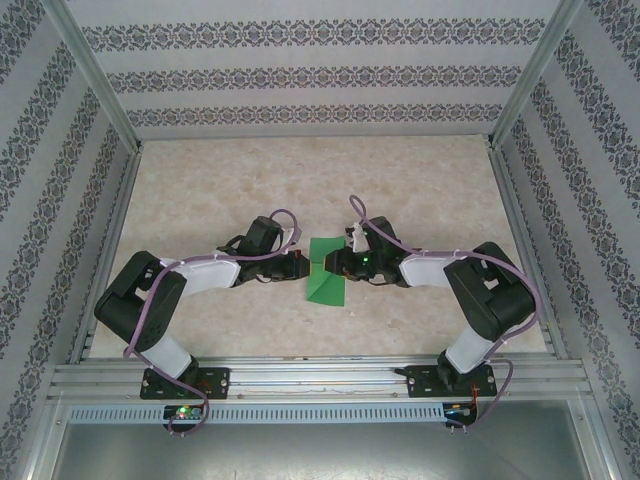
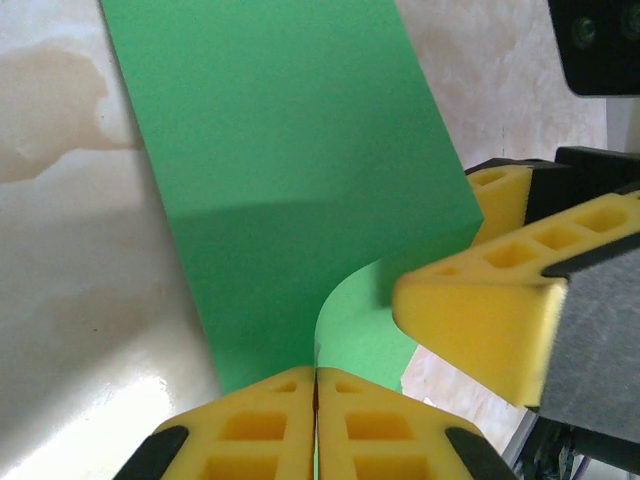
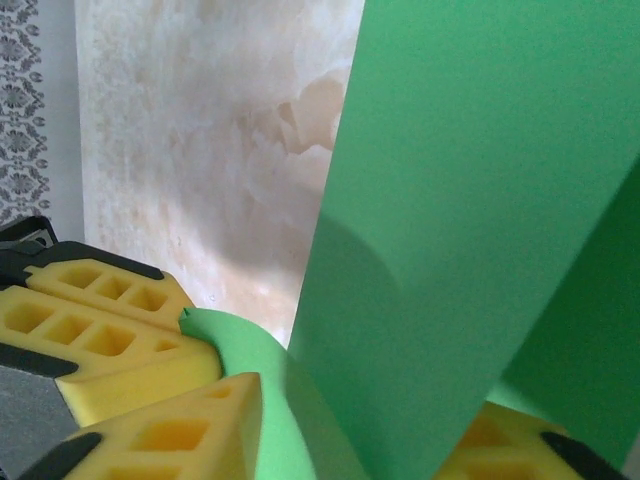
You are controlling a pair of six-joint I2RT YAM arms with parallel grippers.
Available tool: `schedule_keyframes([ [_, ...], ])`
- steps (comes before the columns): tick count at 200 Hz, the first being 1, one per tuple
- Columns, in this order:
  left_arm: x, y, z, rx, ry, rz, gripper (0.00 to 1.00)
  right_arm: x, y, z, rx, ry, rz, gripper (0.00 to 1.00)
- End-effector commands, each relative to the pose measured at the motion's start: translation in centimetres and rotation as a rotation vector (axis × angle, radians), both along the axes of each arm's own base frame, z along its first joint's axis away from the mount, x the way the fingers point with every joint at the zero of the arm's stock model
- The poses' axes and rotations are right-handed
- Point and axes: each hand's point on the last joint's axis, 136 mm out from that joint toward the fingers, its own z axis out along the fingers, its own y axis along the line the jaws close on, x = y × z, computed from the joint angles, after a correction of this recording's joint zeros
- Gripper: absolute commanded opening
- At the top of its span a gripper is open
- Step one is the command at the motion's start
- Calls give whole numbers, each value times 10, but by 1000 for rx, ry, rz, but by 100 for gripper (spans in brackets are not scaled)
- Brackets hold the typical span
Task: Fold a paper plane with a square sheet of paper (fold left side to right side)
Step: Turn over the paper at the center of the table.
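The square sheet of paper (image 1: 326, 284), bright green, lies at the table's middle between both arms, partly lifted and bent over itself. My left gripper (image 1: 304, 268) is shut on its curled edge; in the left wrist view the pads (image 2: 317, 374) meet with the thin green sheet (image 2: 280, 170) pinched between them. My right gripper (image 1: 341, 268) faces it from the other side. In the right wrist view its fingers (image 3: 180, 430) stand apart at either side of the raised sheet (image 3: 450, 230), with a clear gap. The right gripper's yellow fingers (image 2: 480, 320) sit just right of the fold.
The beige marbled tabletop (image 1: 200, 190) extends around the paper. Patterned walls and metal rails (image 1: 110, 130) enclose the table on three sides. Both arm bases sit on the near rail (image 1: 320, 378).
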Motion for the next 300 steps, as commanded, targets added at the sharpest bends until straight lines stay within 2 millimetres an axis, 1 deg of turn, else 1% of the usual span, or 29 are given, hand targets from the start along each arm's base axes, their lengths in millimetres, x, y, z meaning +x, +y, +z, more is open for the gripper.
schedule_keyframes([
  [1, 7, 2, 6, -13, -35, 27, 13, 5, 11, 7, 36, -21, 12, 26],
  [20, 7, 5, 13, -9, -58, 35, 22, 7, 10, 9, 36, -30, 6, 13],
  [26, 8, 7, 17, -5, -72, 43, 26, 9, 10, 11, 38, -37, 5, 9],
  [36, 9, 10, 27, -7, -107, 55, 31, 10, 9, 16, 45, -51, 5, 4],
  [51, 10, 17, 44, -3, -158, 74, 41, 14, 8, 27, 57, -87, 7, 1],
  [62, 9, 23, 57, -1, -198, 87, 45, 17, 7, 38, 71, -123, 13, 0],
  [75, 10, 33, 77, -3, -255, 117, 50, 21, 6, 54, 90, -176, 23, 0],
  [80, 10, 37, 87, -9, -286, 130, 53, 22, 4, 59, 96, -192, 23, 0],
  [84, 9, 40, 95, -16, -310, 139, 59, 24, 3, 66, 106, -218, 25, 0],
  [90, 9, 45, 106, -25, -344, 158, 66, 26, 2, 75, 119, -245, 30, 0],
  [101, 8, 53, 128, -55, -409, 186, 73, 29, -1, 92, 144, -302, 35, 0],
  [111, 4, 60, 149, -93, -468, 208, 81, 30, -4, 114, 175, -373, 48, 0],
  [125, -1, 68, 178, -160, -547, 229, 94, 30, -8, 145, 214, -473, 65, 0],
  [133, -5, 72, 195, -208, -589, 232, 100, 28, -10, 162, 237, -531, 78, 0],
  [143, -10, 75, 216, -274, -631, 226, 100, 24, -13, 186, 267, -610, 99, 0],
  [155, -17, 74, 240, -362, -668, 193, 100, 17, -16, 214, 306, -702, 130, 0],
  [172, -29, 66, 268, -473, -698, 110, 100, 5, -19, 249, 349, -814, 175, 0],
  [191, -38, 55, 291, -551, -717, 18, 99, -11, -19, 280, 392, -907, 230, 0],
  [205, -42, 47, 300, -588, -717, -37, 98, -21, -19, 297, 423, -946, 267, 0],
  [218, -43, 40, 305, -610, -716, -71, 97, -26, -17, 308, 442, -968, 286, 0],
  [236, -43, 31, 307, -635, -706, -110, 97, -31, -13, 315, 457, -979, 307, 0],
  [270, -43, 16, 306, -672, -687, -157, 96, -35, -3, 318, 474, -972, 330, 0],
  [300, -41, 7, 301, -670, -660, -181, 92, -39, 5, 320, 488, -973, 354, 0],
])
